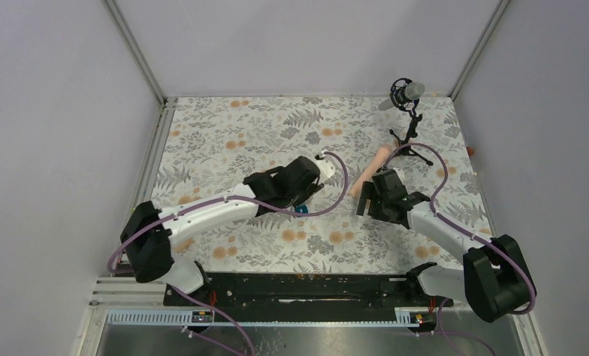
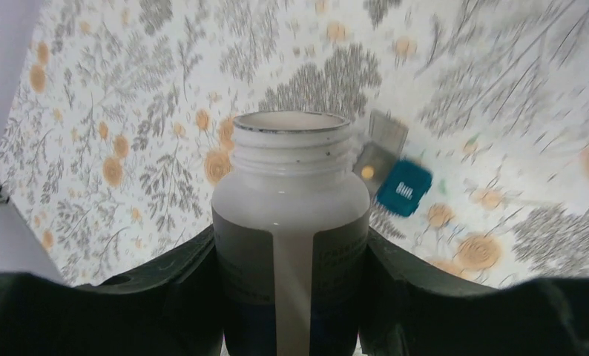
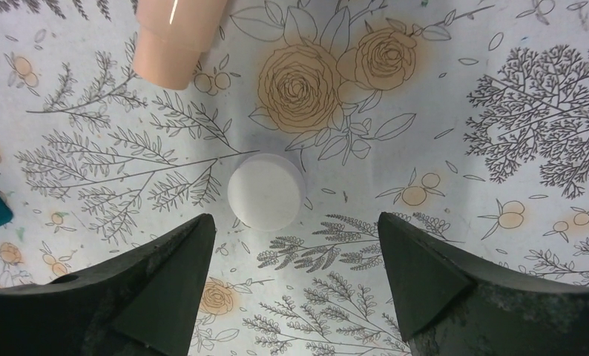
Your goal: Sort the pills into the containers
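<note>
Left hand [image 2: 291, 248] clamped on uncapped bottle [image 2: 291, 159]; tilt could spill it. Right hand [image 3: 297, 259] apart over cap [image 3: 265, 191]; off-centre closing may skid it.

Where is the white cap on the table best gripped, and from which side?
Grip the white cap across its round rim, coming straight down from above: it lies flat, low and disc-like, and the open right end effector hangs over it.
</note>
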`<state>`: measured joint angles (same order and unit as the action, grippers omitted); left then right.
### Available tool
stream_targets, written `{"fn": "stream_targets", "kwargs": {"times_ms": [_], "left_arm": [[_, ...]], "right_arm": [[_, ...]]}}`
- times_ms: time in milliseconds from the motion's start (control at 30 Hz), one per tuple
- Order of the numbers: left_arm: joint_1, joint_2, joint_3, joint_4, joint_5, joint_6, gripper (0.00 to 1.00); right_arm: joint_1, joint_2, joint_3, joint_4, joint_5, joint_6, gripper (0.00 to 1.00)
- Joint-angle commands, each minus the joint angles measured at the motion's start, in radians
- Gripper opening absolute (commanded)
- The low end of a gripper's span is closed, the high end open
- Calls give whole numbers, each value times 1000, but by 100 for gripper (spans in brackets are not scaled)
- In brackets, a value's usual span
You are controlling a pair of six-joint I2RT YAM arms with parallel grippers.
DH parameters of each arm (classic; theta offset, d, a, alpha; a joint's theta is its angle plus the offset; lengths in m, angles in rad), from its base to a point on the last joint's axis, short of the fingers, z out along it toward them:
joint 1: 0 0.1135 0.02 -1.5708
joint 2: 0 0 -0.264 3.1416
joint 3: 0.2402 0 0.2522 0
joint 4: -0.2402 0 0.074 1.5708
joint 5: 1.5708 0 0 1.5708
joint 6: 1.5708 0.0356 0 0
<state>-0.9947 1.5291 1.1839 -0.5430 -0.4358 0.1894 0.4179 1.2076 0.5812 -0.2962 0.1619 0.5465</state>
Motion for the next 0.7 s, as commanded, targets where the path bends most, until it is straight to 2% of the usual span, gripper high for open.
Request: {"fn": "stream_targets", "kwargs": {"times_ms": [0, 233, 400, 667], "left_arm": [[4, -97, -25, 200, 42, -103, 0], [2, -268, -199, 597, 176, -325, 0], [0, -302, -324, 893, 282, -421, 0], [-31, -257, -382, 1092, 296, -421, 0]], "right_arm": [[-8, 30, 52, -8, -32, -30, 88], [-8, 96, 106, -52, -38, -57, 84], [-5, 148, 139, -74, -42, -60, 77], [-1, 204, 160, -85, -47, -83, 71]]}}
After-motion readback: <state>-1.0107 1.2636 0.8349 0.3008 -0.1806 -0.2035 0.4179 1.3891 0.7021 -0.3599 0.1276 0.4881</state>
